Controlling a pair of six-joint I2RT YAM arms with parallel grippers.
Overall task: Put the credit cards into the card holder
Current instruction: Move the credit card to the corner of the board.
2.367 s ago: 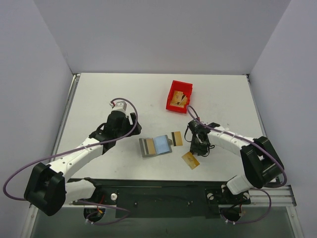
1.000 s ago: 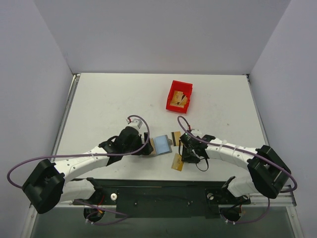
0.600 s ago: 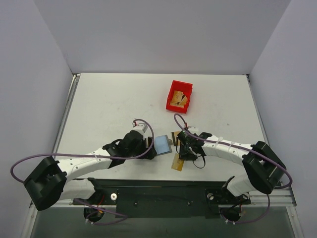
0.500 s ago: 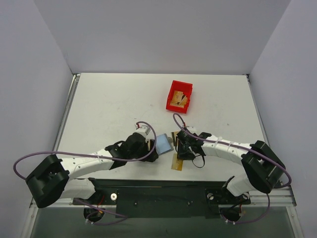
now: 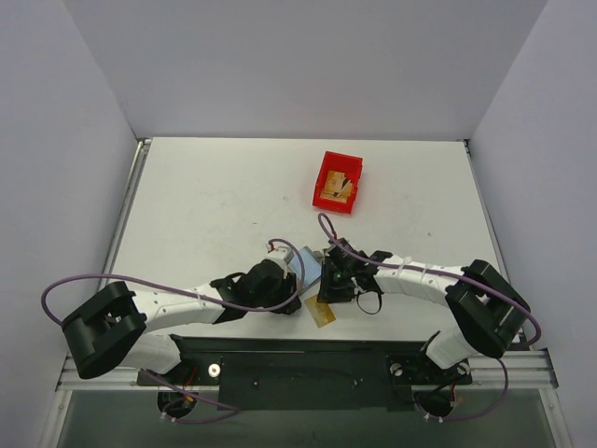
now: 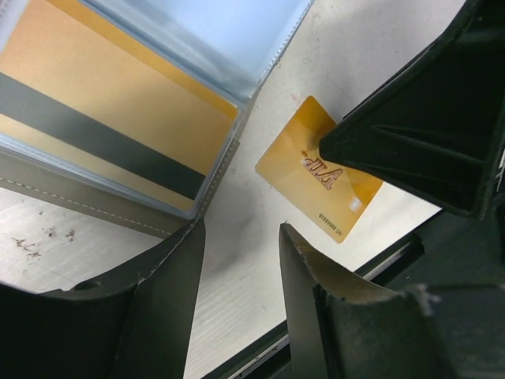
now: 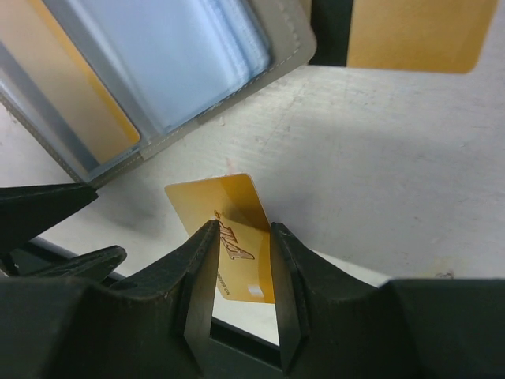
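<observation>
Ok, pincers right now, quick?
Left pincer: open, empty, beside the card holder.
Right pincer: narrowly open over the loose card, not gripping it.

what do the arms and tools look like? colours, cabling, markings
Left arm and right arm: white links, chunky black joint housings, a purple cable looping along each. Left tool and right tool: matte black, two tapered fingers apiece. No markings visible.

The card holder has a matt grey stitched cover and glossy clear plastic sleeves. The loose gold card looks like smooth plastic; the table is matt and scuffed.
</observation>
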